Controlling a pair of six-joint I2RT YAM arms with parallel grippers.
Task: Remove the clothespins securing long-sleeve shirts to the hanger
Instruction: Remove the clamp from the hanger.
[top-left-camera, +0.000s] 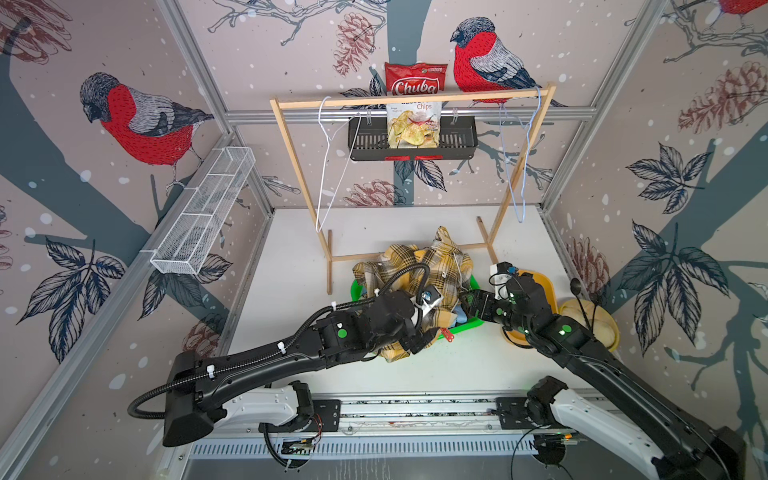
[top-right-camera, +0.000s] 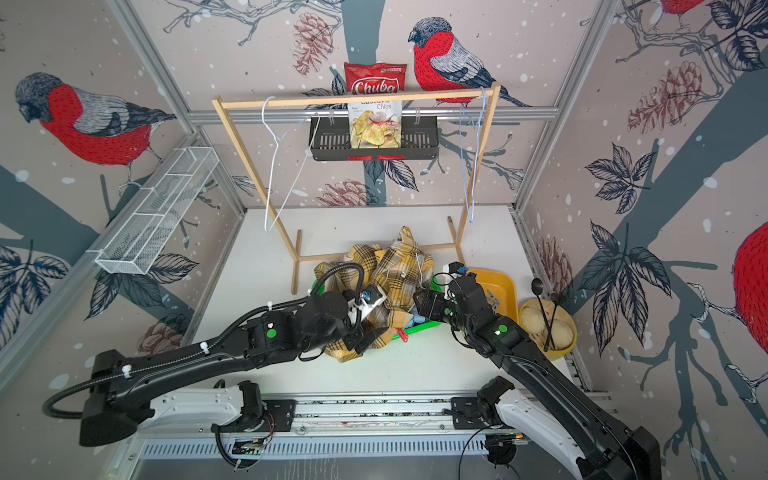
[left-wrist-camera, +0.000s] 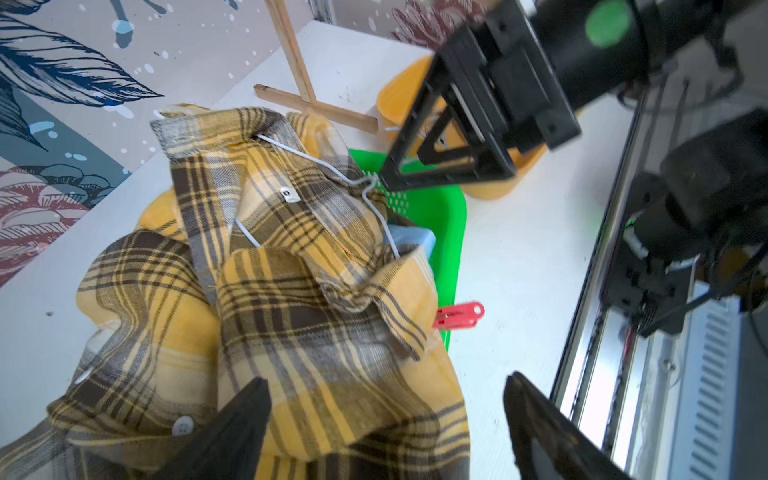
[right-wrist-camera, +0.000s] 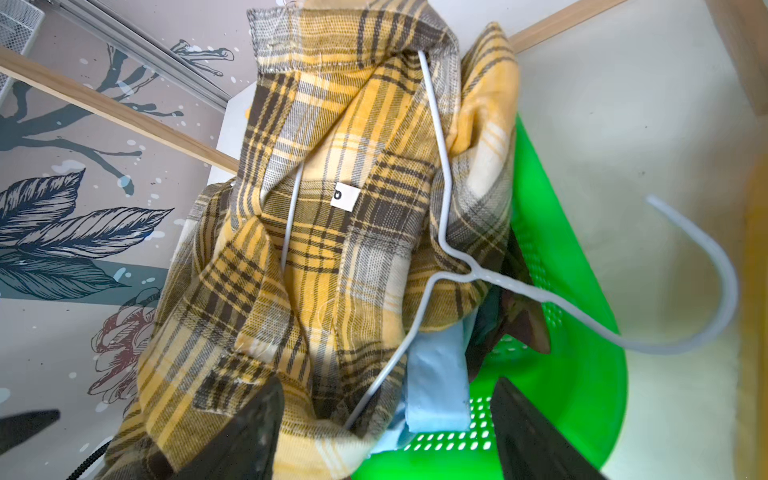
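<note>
Heaped over green perforated plastic basket (left-wrist-camera: 449, 216) on white desk (left-wrist-camera: 519, 249): mustard-yellow plaid flannel shirt (left-wrist-camera: 291, 291), soft, limp, on white wire hanger (right-wrist-camera: 441, 166). Small red plastic clothespin (left-wrist-camera: 459, 316) at basket rim; light, stiff, probably best pinched at tail. Left fingers (left-wrist-camera: 241, 424) and right fingers (right-wrist-camera: 536, 436) wide apart, empty.

Lighting is bright and even; top views bow at the edges, and both wrist views blur close up.
</note>
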